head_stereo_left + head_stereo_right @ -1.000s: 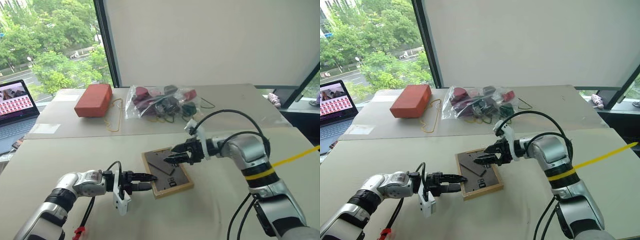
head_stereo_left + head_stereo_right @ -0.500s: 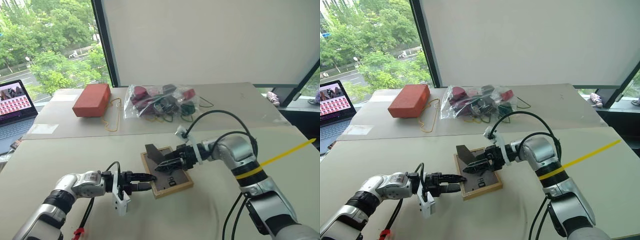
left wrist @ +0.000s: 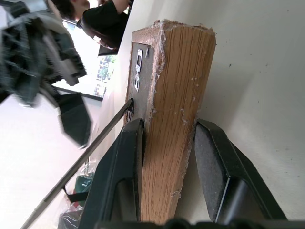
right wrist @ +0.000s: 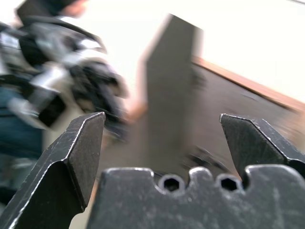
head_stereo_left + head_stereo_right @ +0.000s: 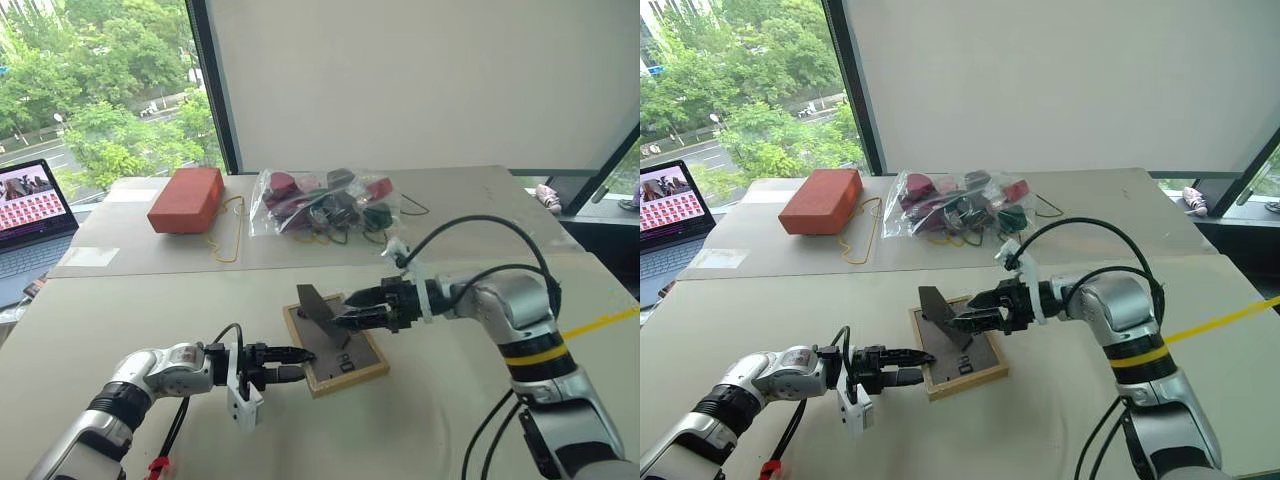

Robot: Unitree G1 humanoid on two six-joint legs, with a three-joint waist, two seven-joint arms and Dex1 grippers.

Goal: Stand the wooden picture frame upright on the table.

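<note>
The left pincer point(image 5: 298, 362) is clamping one edge of the single wooden picture frame point(image 5: 336, 345), lying face down mid-worktop point(image 5: 150, 300). The right pincer point(image 5: 342, 321), fingers spread, is hovering beside its raised stand point(image 5: 318, 309). Behind are sitting one red block point(image 5: 187, 200), one bag point(image 5: 325, 203), one laptop point(image 5: 30, 215), beside windows.

Red-orange block point(image 5: 186, 199), clear bag of dark oddments point(image 5: 325, 204), open laptop point(image 5: 30, 205) at the edge.
</note>
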